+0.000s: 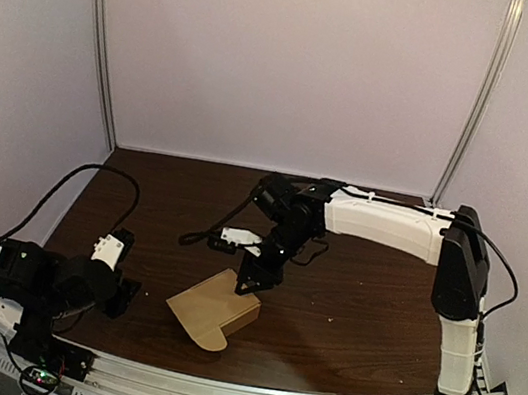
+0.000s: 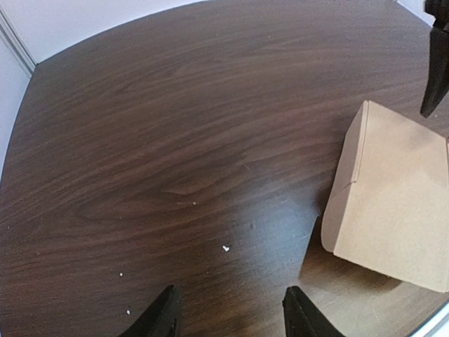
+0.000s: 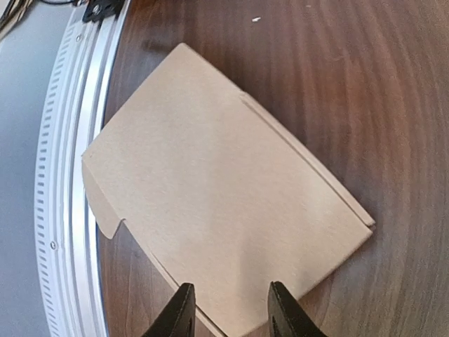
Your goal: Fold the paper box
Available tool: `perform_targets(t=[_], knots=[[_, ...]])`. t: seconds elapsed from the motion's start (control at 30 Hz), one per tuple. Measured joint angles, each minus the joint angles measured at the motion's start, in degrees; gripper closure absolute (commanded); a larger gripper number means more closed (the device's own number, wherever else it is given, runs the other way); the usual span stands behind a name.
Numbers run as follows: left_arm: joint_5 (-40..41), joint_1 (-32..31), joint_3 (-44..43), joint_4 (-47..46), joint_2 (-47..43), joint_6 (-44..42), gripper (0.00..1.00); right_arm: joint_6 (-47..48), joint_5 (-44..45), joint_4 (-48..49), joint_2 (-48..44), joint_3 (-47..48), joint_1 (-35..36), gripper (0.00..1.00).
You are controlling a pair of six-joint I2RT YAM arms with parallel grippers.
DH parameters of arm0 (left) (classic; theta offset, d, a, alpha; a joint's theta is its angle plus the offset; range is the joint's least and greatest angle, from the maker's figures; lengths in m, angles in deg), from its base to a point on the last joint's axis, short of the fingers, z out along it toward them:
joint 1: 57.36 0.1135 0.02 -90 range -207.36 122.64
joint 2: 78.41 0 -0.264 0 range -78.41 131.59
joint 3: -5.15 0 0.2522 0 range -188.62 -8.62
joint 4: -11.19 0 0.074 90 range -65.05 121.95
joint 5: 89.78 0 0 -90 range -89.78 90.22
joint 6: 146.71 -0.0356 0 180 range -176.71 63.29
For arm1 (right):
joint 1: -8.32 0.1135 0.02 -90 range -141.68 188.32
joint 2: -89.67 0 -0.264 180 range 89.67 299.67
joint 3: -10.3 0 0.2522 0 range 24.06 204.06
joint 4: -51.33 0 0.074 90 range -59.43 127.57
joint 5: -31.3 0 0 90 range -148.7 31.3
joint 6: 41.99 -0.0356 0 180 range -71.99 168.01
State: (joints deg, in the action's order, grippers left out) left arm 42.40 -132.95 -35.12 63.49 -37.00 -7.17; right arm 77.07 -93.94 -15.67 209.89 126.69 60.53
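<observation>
The brown paper box lies near the table's front edge with its lid folded down and a rounded tab toward the front. In the right wrist view the box fills the middle. My right gripper hovers over the box's far edge; the right gripper is open, its fingers apart above the lid with nothing clamped. My left gripper sits to the box's left, apart from it. The left gripper is open over bare wood, with the box at its right.
The dark wooden table ends in a metal rail just beyond the box's front side. Small white crumbs dot the wood by the left gripper. A right finger shows at the upper right of the left wrist view.
</observation>
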Motion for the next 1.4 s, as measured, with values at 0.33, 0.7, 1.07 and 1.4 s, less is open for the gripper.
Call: perform_targets(t=[0.33,0.7,1.07,1.4], knots=[[-6.3,0.0,1.9,0.8,4.5,1.8,0.5,5.5,3.2,-0.2,3.8,1.4,2.4,0.65],[-12.5,0.0,5.4,-17.2,19.3,-5.5,0.5,5.0,-1.5,1.6,2.5,-2.4,-4.1,0.66],[-11.8,0.7,-4.2,-32.8,39.6,-17.4,0.44,-5.3,-12.1,5.9,0.4,-9.5,-14.4,0.65],[-13.8,4.8,-9.0,-34.9,42.1,-15.9,0.41,-10.1,-6.6,2.0,-5.9,-10.7,-15.6,0.62]])
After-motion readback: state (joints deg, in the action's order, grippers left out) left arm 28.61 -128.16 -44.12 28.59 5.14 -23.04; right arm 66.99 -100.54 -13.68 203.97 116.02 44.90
